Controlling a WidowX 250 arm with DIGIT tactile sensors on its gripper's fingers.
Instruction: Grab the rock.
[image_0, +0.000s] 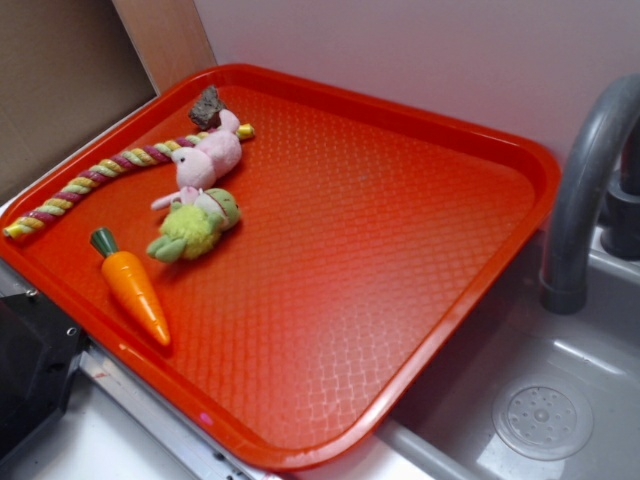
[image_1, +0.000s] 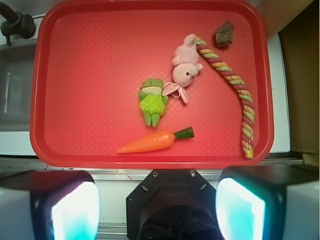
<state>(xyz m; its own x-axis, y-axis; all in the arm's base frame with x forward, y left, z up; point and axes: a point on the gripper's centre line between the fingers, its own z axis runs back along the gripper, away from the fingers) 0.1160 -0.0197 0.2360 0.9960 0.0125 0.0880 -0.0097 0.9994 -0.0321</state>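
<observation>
The rock (image_0: 207, 107) (image_1: 224, 34), a small dark grey-brown jagged lump, lies in a far corner of the red tray (image_0: 420, 250) (image_1: 90, 75), just beyond the pink plush bunny (image_0: 208, 158) (image_1: 185, 65) and beside the end of the braided rope (image_0: 110, 178) (image_1: 235, 85). In the wrist view my gripper (image_1: 157, 207) is open, its two pale fingers (image_1: 75, 212) wide apart with nothing between them. It hangs high above the tray's near edge, far from the rock. The gripper does not show in the exterior view.
A green plush toy (image_0: 195, 228) (image_1: 153, 100) lies against the bunny, and a toy carrot (image_0: 133, 288) (image_1: 152, 141) sits near the tray's edge. A grey faucet (image_0: 585, 190) and sink basin (image_0: 540, 415) stand beside the tray. A cardboard wall (image_0: 60, 80) rises behind.
</observation>
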